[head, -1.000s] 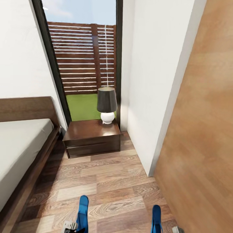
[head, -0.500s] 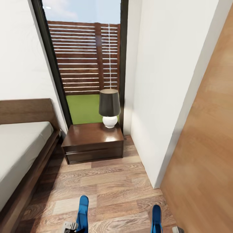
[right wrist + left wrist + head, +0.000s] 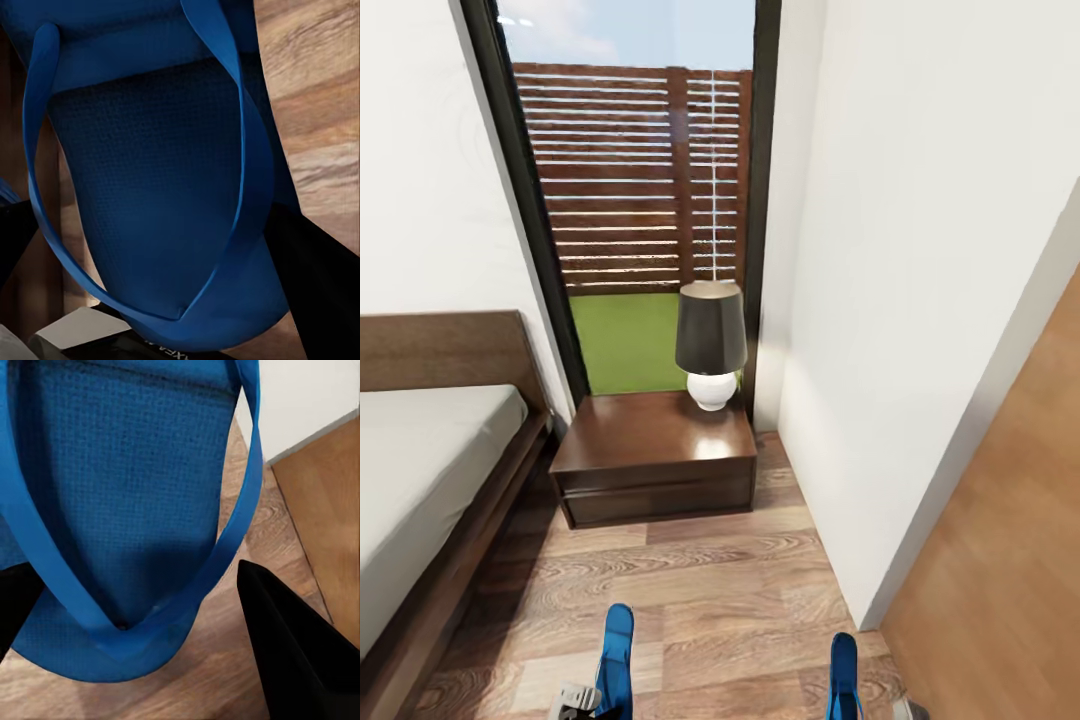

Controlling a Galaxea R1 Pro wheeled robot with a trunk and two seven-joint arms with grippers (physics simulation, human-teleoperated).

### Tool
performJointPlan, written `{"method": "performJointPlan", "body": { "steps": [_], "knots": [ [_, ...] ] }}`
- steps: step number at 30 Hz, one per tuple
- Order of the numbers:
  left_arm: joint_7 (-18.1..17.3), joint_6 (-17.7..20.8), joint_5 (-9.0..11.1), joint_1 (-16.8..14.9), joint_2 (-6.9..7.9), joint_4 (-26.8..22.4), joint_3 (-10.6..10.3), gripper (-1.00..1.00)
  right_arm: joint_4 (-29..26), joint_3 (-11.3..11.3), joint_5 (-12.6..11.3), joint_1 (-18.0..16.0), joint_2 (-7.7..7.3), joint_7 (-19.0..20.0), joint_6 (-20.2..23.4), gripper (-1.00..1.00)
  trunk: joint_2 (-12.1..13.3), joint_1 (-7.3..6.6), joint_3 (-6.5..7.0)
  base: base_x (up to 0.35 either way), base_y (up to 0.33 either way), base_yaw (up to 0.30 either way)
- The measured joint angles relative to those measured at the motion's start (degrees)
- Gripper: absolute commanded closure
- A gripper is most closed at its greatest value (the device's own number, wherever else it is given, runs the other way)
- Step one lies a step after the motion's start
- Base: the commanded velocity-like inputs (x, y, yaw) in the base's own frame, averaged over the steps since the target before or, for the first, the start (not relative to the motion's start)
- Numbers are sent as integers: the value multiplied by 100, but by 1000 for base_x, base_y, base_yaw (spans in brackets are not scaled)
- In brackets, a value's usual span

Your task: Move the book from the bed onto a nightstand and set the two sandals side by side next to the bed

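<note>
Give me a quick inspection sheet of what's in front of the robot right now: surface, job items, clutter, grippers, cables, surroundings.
Surface: wood-plank floor between the bed and a white wall.
Job's things: left sandal and right sandal, both blue, stand low in the head view, one at each gripper. Nightstand ahead beside the bed. Book: nothing seen.
Clutter: lamp with a dark shade on the nightstand's far right corner.
Grippers: left gripper shut on the left sandal; right gripper shut on the right sandal, dark fingers on both sides of each.
Cables: nothing seen.
Surroundings: tall dark-framed window showing a slatted fence and grass; wooden panel at right.
</note>
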Motion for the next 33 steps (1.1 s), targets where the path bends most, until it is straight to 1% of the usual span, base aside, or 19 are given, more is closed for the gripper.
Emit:
{"method": "performJointPlan", "body": {
  "steps": [7,15,25,33],
  "knots": [
    [-14,10,7,1,1,0,4,100,2,0,3,0,0,-1,0,100,0,0,0,326,0,49],
    [0,0,1,0,8,-1,0,100,3,0,6,-1,0,-1,0,100,0,0,0,327,0,117],
    [-14,9,7,0,9,0,5,100,8,0,6,0,0,0,-1,100,0,0,0,325,0,13],
    [-1,-1,5,0,4,-1,-2,100,26,-4,2,0,-5,1,-7,100,0,3,0,63,0,0]
  ]
}}
